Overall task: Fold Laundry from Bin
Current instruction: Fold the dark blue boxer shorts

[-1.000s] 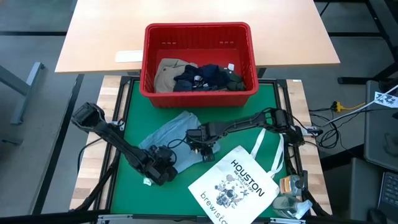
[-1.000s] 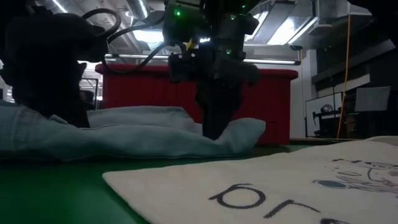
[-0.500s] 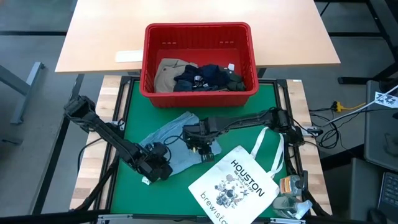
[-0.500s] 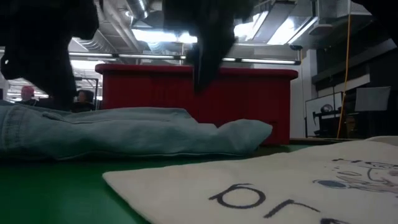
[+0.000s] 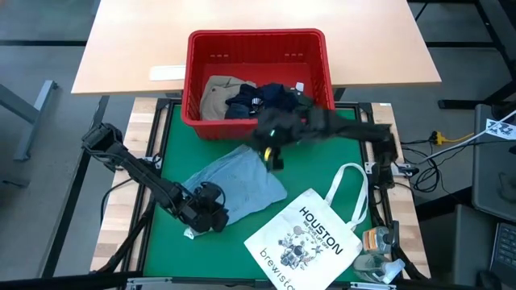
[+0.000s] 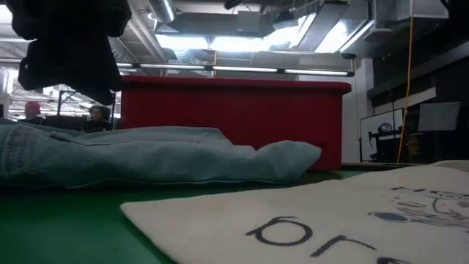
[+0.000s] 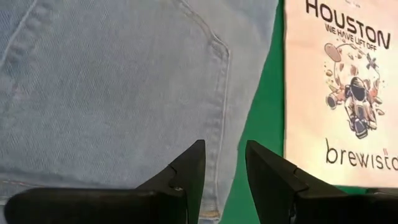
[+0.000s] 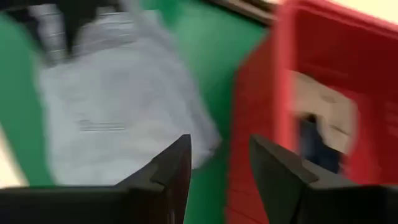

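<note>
The red bin [image 5: 256, 36] stands at the mat's far edge with khaki, navy and dark green laundry [image 5: 258, 98] inside. A light blue denim garment [image 5: 238, 181] lies spread on the green mat [image 5: 173, 129], resting flat on its underside [image 6: 146, 154]. My left gripper [image 5: 214, 217] hovers open over the denim's near left part [image 7: 112, 81], with nothing between its fingers. My right gripper [image 5: 272, 157] hangs open, high above the mat between the denim and the bin's near wall [image 8: 292, 93], and holds nothing.
A white tote bag [image 5: 310, 238] printed "HOUSTON" lies on the mat's near right part, beside the denim. A bottle and small items [image 5: 375, 246] sit at the near right corner. A wooden table [image 5: 129, 48] lies beyond the bin. People [image 6: 33, 110] show far behind.
My right gripper has risen off the denim's right part and swung up toward the bin, tipping as it went. My left gripper has lifted a little above the denim. The denim stays on the mat and lies flatter than before.
</note>
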`<state>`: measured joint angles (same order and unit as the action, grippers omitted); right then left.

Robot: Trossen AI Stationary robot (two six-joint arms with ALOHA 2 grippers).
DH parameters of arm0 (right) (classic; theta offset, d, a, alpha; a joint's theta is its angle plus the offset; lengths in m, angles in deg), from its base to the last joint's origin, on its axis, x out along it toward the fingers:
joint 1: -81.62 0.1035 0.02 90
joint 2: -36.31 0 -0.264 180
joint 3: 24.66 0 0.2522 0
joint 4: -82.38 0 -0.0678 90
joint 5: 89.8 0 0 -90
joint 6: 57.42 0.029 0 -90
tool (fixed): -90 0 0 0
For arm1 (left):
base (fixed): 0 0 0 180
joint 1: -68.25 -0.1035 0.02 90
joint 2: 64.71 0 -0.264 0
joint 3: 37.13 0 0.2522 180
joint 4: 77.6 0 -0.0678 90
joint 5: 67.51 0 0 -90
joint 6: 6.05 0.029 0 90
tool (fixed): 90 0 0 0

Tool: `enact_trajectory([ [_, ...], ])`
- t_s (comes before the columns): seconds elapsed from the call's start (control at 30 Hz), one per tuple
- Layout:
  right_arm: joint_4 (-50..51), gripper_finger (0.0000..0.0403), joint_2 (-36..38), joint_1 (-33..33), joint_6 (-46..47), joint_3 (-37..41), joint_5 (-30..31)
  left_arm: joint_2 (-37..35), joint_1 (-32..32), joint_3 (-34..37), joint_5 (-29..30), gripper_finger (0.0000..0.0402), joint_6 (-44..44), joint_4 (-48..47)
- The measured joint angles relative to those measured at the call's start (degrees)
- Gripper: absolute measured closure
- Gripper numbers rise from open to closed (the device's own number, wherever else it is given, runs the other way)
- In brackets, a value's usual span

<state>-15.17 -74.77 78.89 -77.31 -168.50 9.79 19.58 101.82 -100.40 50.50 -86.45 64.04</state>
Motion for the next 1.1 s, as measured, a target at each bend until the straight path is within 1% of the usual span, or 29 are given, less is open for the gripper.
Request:
enact_trajectory([
  [0.1,0.0,0.0242,2.0,-5.3,-1.4,0.1,0.5,0.0,-1.5,0.0,1.7,0.0292,1.1,-0.2],
  [0.2,-0.5,0.0242,3.3,-12.2,-1.6,0.0,0.3,0.0,-3.1,0.0,4.5,0.0292,3.3,-0.2],
  [0.3,-1.3,0.0242,3.2,-19.5,-1.6,0.0,-0.1,0.0,-4.8,0.0,6.6,0.0292,5.0,-0.2],
  [0.4,-1.5,0.0242,2.3,-26.2,-0.4,0.1,-0.4,0.0,-6.8,0.0,7.1,0.0292,7.1,-0.2],
  [0.5,-1.9,0.0242,1.5,-32.0,3.3,0.9,-4.5,0.0,-8.5,0.0,7.1,0.0292,8.8,-0.2],
  [0.57,-2.1,0.0242,1.1,-35.4,4.6,1.9,-8.9,0.0,-9.5,0.0,7.1,0.0292,10.3,-0.2],
  [0.67,-3.9,0.0242,-0.3,-39.1,4.6,3.9,-13.7,0.0,-11.2,-0.1,7.1,0.0292,11.6,-0.3],
  [0.73,-4.9,0.0242,-1.6,-41.0,4.7,5.4,-15.4,0.0,-12.0,-0.1,7.2,0.0292,12.1,-0.2],
  [0.9,-8.0,0.0242,-6.0,-43.6,5.3,8.3,-16.9,0.0,-13.1,-0.1,7.1,0.0292,12.1,-0.3],
  [1.1,-12.3,0.0242,-11.7,-43.4,8.8,9.5,-17.8,0.0,-13.0,-0.1,7.0,0.0292,12.1,-0.2],
])
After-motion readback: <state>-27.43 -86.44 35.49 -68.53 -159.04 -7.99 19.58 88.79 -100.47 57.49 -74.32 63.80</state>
